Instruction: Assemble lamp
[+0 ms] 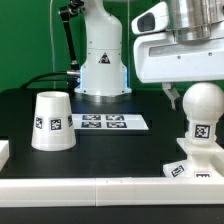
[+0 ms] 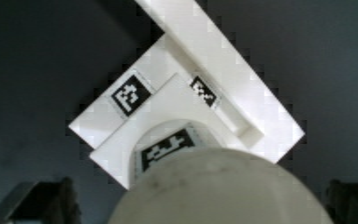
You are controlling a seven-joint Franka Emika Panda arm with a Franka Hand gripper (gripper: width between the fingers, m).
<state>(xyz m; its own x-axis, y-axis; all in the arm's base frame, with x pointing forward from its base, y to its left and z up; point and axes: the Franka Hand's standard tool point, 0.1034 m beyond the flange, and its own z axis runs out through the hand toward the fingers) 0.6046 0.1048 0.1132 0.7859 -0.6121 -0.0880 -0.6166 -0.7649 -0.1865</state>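
Note:
The round white bulb (image 1: 203, 103) stands upright on the neck of the flat square base (image 1: 193, 167) at the exterior view's right, near the front. My gripper (image 1: 198, 96) is around the bulb's top, with one grey finger (image 1: 172, 97) showing beside it. In the wrist view the bulb (image 2: 215, 190) fills the space between my fingers (image 2: 51, 202), with dark gaps on both sides. The gripper (image 2: 197, 208) is open. The tagged base (image 2: 137, 120) lies below it. The cone shade (image 1: 52, 121) stands alone at the exterior view's left.
The marker board (image 1: 103, 122) lies flat mid-table. The robot's pedestal (image 1: 102, 60) stands at the back. A white raised rail (image 1: 100, 190) runs along the table's front edge and also shows in the wrist view (image 2: 185, 25).

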